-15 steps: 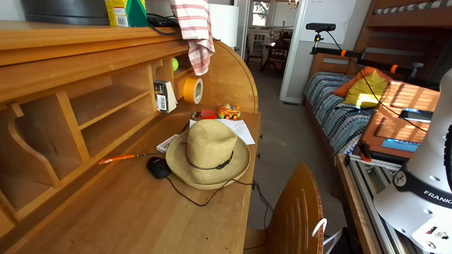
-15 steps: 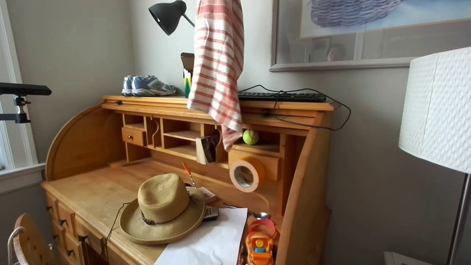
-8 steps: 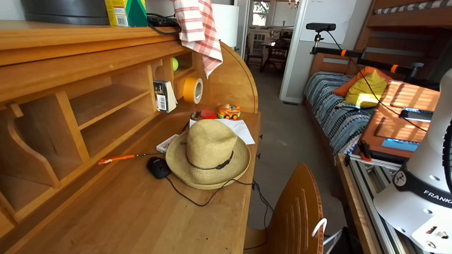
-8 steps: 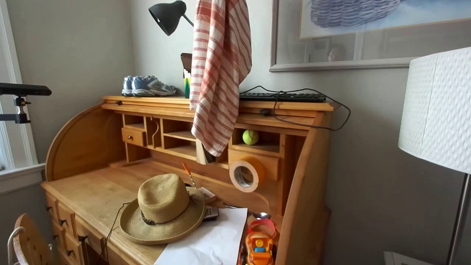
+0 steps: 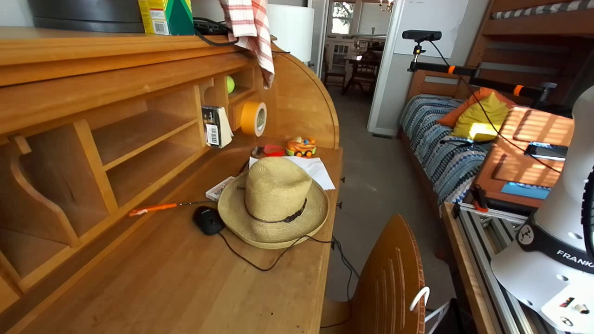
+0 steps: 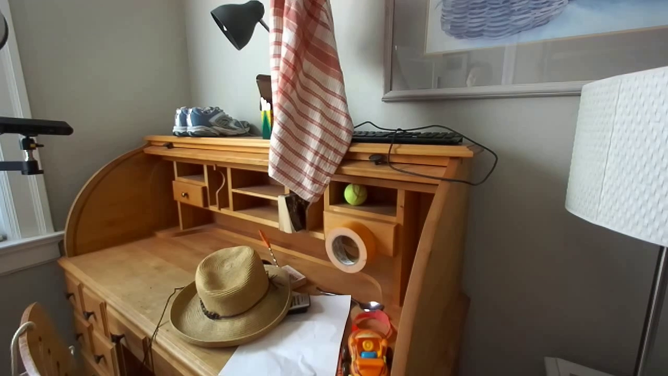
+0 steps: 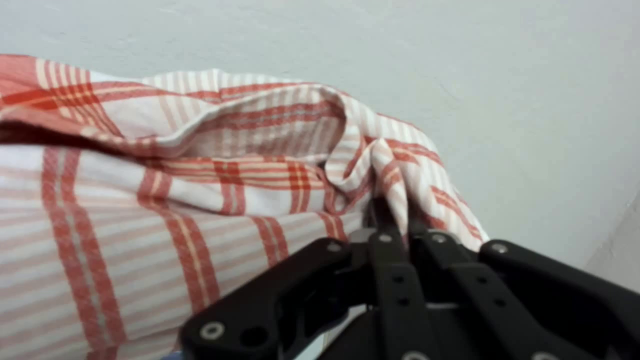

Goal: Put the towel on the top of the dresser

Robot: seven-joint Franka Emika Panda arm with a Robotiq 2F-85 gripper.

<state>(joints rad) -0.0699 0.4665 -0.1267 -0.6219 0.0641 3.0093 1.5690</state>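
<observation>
The red and white striped towel hangs limp in front of the dresser's top edge, with its upper end out of frame. It also hangs at the top in an exterior view. Its lower corner dangles in front of the cubbyholes. The light-brown dresser shows in both exterior views, with its flat top board. In the wrist view my gripper is shut on a bunched fold of the towel; the fingertips are partly covered by cloth. The gripper is out of sight in both exterior views.
On the top board stand shoes, a yellow-green box and a keyboard with a loose cable. A desk lamp rises behind. A straw hat and orange tape are below. A white lampshade stands beside.
The towel has swung and twisted. Its lower corner is higher than half a second ago in both exterior views. A dark part has appeared at an exterior view's edge.
</observation>
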